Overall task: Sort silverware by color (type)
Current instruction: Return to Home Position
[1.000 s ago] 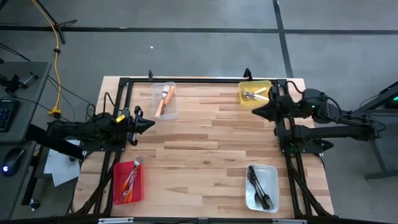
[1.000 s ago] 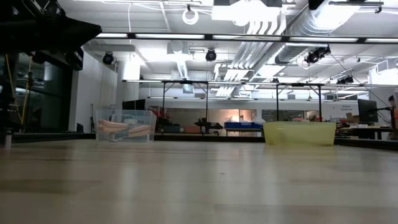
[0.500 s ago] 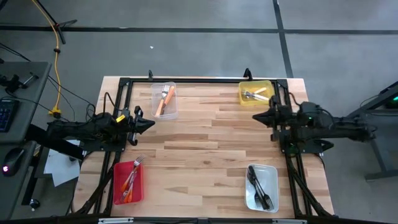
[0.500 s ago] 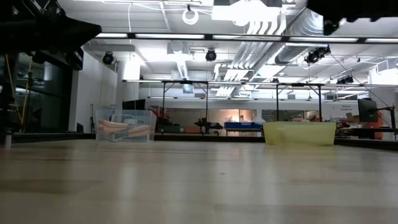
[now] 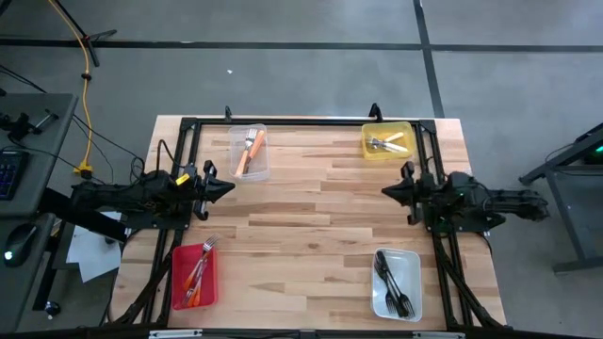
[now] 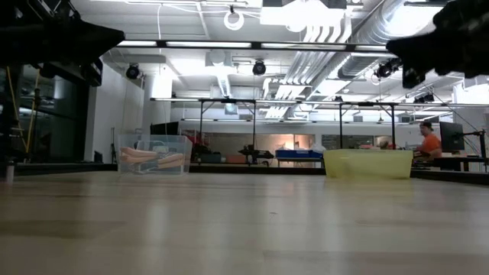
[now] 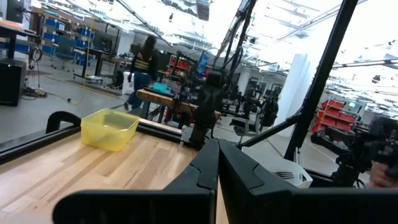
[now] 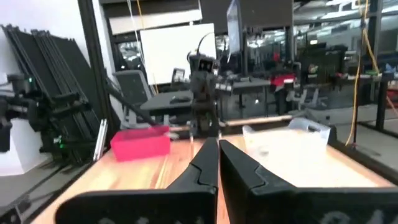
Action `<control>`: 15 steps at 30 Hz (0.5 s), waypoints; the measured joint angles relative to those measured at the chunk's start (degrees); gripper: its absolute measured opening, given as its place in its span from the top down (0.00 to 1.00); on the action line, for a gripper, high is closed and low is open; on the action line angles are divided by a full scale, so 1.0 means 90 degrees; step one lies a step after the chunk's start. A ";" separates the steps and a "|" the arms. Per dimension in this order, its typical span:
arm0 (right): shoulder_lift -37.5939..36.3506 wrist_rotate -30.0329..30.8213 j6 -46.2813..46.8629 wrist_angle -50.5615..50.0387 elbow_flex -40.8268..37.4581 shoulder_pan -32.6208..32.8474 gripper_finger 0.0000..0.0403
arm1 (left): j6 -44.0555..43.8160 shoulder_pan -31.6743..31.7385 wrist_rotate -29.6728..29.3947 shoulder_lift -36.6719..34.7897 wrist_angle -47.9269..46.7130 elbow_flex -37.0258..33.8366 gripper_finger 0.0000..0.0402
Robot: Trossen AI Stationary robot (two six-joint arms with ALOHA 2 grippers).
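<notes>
Right hand (image 5: 386,191), high view: at the table's (image 5: 311,235) right edge, between white-handled forks (image 5: 386,144) lying crosswise in the yellow bin (image 5: 388,125) and dark forks (image 5: 391,281) lying lengthwise in the white bin (image 5: 413,268). Left hand (image 5: 226,187): between orange forks (image 5: 249,151) and red forks (image 5: 196,273), tines toward the far edge. Low view: only the orange forks show. Wrist views: both hands' fingers (image 7: 202,168) pressed together.

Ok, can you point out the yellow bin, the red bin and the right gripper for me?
yellow bin (image 5: 387,126): high view, on its rim along the table's edge.
red bin (image 5: 176,279): high view, on its outer side wall.
right gripper (image 5: 385,191): high view, at the tips of its shut fingers.
</notes>
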 joint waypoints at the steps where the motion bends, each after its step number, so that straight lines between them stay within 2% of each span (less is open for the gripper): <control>1: -0.0002 0.0066 -0.0002 -0.0072 -0.0064 0.0035 1.00 | 0.0000 -0.0001 0.0002 0.0001 0.0000 0.0000 1.00; 4: 0.0007 0.0336 -0.0104 -0.0796 -0.0064 0.0135 1.00 | 0.0000 -0.0002 0.0002 0.0000 0.0000 0.0000 1.00; 9: 0.0020 0.0318 -0.0423 -0.0801 -0.0062 0.0185 1.00 | 0.0000 -0.0002 0.0005 0.0000 0.0002 0.0000 1.00; 15: 0.0022 0.0313 0.0197 -0.0803 -0.0062 0.0185 1.00 | 0.0000 -0.0001 0.0005 0.0000 0.0000 0.0000 1.00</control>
